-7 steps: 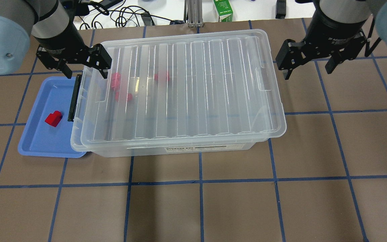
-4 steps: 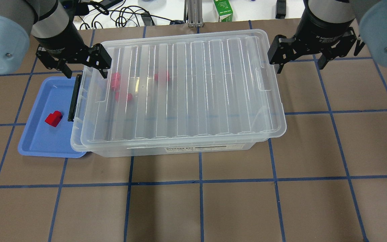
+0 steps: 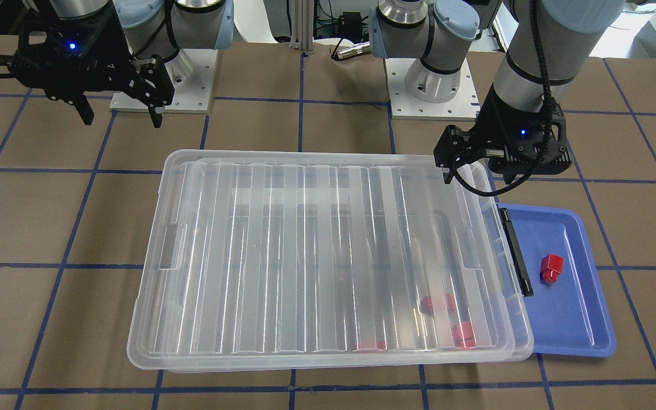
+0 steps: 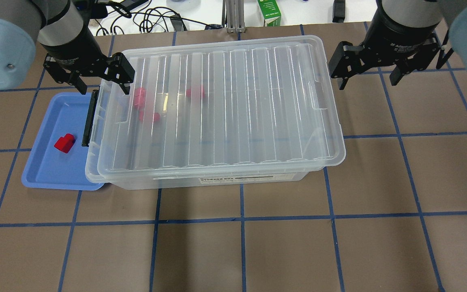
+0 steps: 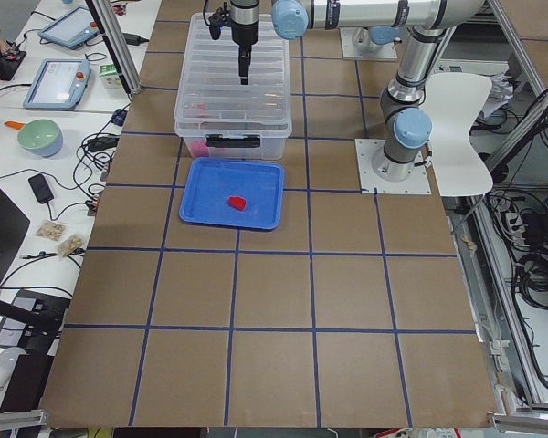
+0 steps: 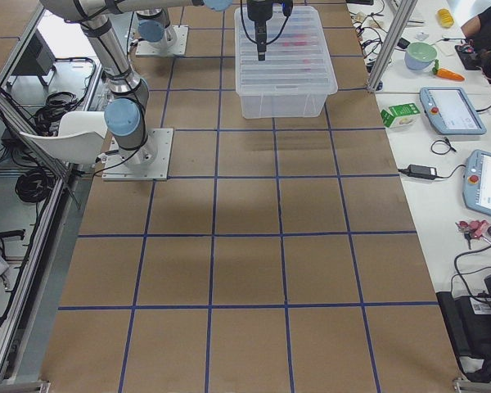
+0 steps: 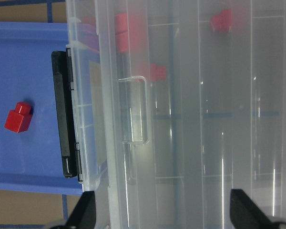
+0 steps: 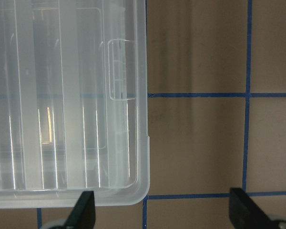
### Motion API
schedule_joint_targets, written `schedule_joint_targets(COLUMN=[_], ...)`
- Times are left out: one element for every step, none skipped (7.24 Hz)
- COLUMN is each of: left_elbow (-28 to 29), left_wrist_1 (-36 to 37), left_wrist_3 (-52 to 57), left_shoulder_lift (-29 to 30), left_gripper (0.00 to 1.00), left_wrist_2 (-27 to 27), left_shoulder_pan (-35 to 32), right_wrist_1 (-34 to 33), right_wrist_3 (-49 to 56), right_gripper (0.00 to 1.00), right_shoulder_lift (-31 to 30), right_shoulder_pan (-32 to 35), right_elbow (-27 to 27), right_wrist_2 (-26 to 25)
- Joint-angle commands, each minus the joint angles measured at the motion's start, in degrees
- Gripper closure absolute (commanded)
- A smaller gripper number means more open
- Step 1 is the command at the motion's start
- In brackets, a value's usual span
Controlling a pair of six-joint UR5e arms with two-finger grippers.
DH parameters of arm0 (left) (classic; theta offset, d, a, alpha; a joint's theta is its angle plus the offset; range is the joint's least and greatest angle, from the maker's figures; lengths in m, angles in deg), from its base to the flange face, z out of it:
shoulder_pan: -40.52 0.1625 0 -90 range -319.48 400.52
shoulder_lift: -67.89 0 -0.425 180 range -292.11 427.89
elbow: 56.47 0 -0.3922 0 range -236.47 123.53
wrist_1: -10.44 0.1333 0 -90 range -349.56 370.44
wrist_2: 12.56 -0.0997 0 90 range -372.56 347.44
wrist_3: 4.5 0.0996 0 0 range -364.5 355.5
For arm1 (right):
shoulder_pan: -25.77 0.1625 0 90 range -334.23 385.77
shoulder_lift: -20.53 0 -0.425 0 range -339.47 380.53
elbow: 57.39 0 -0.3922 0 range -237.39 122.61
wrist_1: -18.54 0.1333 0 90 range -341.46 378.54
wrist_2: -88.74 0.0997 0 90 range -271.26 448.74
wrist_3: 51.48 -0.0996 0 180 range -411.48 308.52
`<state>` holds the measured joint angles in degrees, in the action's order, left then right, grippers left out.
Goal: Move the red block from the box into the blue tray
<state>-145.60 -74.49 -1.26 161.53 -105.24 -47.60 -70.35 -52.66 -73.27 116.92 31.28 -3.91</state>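
The clear box (image 4: pixel 233 178) lies with its ribbed lid on. Three red blocks show faintly through the lid near its left end (image 4: pixel 139 97). Its black latch (image 4: pixel 88 118) hangs over the blue tray (image 4: pixel 43 172), which the box's left end overlaps. One red block (image 4: pixel 64 142) lies in the tray, also in the left wrist view (image 7: pixel 18 118). My left gripper (image 4: pixel 104 90) is open and empty above the box's back left corner. My right gripper (image 4: pixel 369 83) is open and empty above the table, just right of the box's back right corner (image 8: pixel 138 191).
A green carton (image 4: pixel 269 13) and cables (image 4: pixel 148 18) lie beyond the table's back edge. The brown table (image 4: pixel 258 251) carries a blue tape grid. In the front-facing view the two arm bases (image 3: pixel 163 80) stand behind the box.
My right gripper shifted slightly left toward the box's right end, then drew back a little to the right. The left gripper, box, tray and blocks have not moved.
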Motion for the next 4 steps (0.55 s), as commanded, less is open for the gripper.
schedule_joint_targets(left_elbow=[0.2,0.2,0.2,0.2], left_wrist_1=[-0.2,-0.3,-0.3,-0.3], left_wrist_3=[-0.2,-0.2,-0.2,-0.2], left_shoulder_lift=[0.0,-0.4,-0.5,-0.5], left_gripper=[0.00,0.00,0.00,0.00], left_wrist_2=[-0.1,-0.2,-0.1,-0.1], left_shoulder_pan=[-0.3,-0.3,-0.3,-0.3], right_wrist_1=[0.5,0.5,0.4,0.6], right_wrist_3=[0.0,-0.1,-0.1,-0.2], right_gripper=[0.00,0.00,0.00,0.00], right_shoulder_lift=[-0.2,-0.3,-0.7,-0.8], right_shoulder_pan=[-1.4,-1.5,-1.5,-1.6], right_elbow=[-0.1,-0.1,-0.1,-0.1], right_wrist_2=[0.7,1.2,1.2,1.2])
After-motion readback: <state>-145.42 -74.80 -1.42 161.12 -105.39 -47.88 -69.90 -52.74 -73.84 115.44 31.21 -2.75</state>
